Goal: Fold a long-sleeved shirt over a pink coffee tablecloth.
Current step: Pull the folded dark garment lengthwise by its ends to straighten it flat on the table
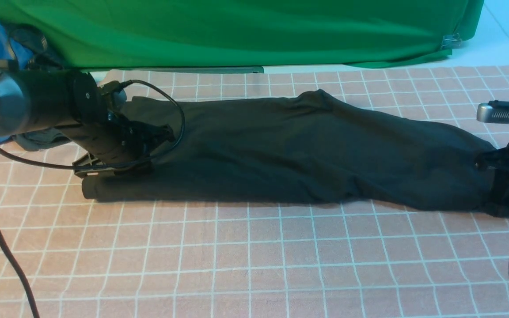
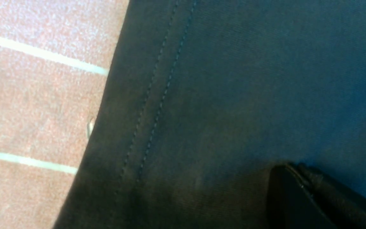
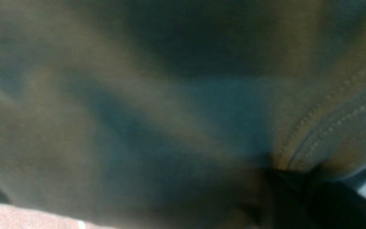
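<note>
Stitching (image 2: 162,101) on shirt (image 2: 249,79), wrist views only

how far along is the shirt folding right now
Done: the long-sleeved shirt lies on the pink coffee tablecloth already folded into a long narrow band. In hand: the left gripper, shut, sits at its left end, and the right gripper seems to pinch bunched fabric at the right end. Left: folding the band crosswise into a compact stack.
</note>
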`<control>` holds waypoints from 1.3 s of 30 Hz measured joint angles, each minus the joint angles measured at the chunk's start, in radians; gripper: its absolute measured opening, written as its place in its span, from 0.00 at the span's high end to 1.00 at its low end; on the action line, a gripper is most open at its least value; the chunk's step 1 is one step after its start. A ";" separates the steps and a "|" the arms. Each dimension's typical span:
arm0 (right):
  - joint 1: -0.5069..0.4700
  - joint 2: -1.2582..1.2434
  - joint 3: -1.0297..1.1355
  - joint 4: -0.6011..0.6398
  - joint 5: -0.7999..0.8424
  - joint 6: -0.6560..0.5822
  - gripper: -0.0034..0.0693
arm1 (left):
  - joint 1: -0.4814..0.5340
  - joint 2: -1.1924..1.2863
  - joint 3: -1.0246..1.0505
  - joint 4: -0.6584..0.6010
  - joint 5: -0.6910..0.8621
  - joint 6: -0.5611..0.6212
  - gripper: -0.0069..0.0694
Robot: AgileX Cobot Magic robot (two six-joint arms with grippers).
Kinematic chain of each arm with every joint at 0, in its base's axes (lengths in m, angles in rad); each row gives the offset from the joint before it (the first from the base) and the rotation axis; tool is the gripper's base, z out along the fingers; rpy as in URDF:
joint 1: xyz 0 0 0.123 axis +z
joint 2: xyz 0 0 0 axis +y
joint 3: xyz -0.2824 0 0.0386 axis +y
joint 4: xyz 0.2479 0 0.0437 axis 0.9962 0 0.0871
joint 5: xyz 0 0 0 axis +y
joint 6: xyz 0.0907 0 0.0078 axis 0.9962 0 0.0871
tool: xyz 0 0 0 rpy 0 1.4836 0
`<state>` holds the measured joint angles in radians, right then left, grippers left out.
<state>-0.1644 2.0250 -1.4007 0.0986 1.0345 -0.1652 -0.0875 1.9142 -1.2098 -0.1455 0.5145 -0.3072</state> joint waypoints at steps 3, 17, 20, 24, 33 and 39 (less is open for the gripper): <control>-0.002 0.000 -0.017 -0.013 0.016 -0.015 0.87 | 0.000 0.001 0.000 -0.001 -0.003 0.000 0.89; -0.010 -0.009 -0.089 -0.150 0.085 -0.051 0.86 | 0.000 0.002 0.000 -0.022 -0.003 0.015 0.89; -0.010 -0.009 -0.089 -0.166 0.078 -0.051 0.82 | 0.000 0.002 0.000 -0.022 -0.002 0.025 0.89; -0.013 -0.009 -0.100 -0.240 0.081 -0.041 0.63 | 0.000 -0.012 0.000 -0.020 0.019 0.030 0.89; 0.045 -0.056 -0.316 -0.090 0.077 0.060 0.82 | -0.006 -0.167 0.000 -0.124 0.037 0.053 0.89; 0.205 -0.015 -0.370 0.269 -0.107 -0.181 0.90 | -0.078 -0.118 0.000 -0.166 0.061 0.090 0.89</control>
<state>0.0408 2.0101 -1.7710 0.3675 0.9273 -0.3466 -0.1653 1.7959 -1.2094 -0.3112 0.5758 -0.2175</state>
